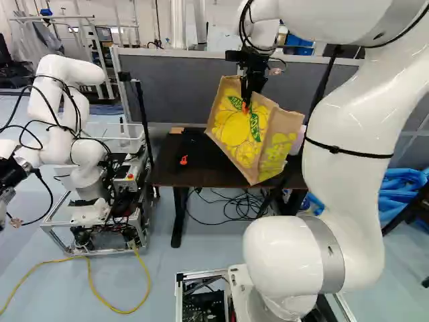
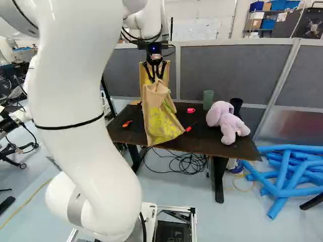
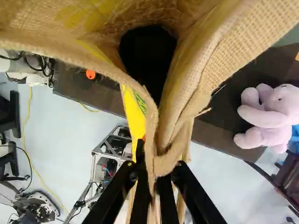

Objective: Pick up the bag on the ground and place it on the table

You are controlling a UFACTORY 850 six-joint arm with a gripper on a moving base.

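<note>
Gripper [image 3: 160, 157] pinches bag [image 2: 162, 118] by rim; bag hangs tilted near table [image 2: 204, 142] front; best ease well inward, clear of plush [image 2: 225, 120], settle base flat, then release

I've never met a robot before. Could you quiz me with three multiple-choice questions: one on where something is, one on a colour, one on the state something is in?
1. Where is the plush toy?
A) On the floor
B) On the table
C) On a chair

2. What colour is the large round print on the bag?
A) Yellow
B) Red
C) Blue

3. How is the bag now?
A) Lying on the floor
B) Standing loose on the table
C) Gripped by the tool

Answers:
1 B: the right base view shows it on the tabletop.
2 A: plain in the left base view.
3 C: the wrist view shows both fingers closed on its cloth.
</note>
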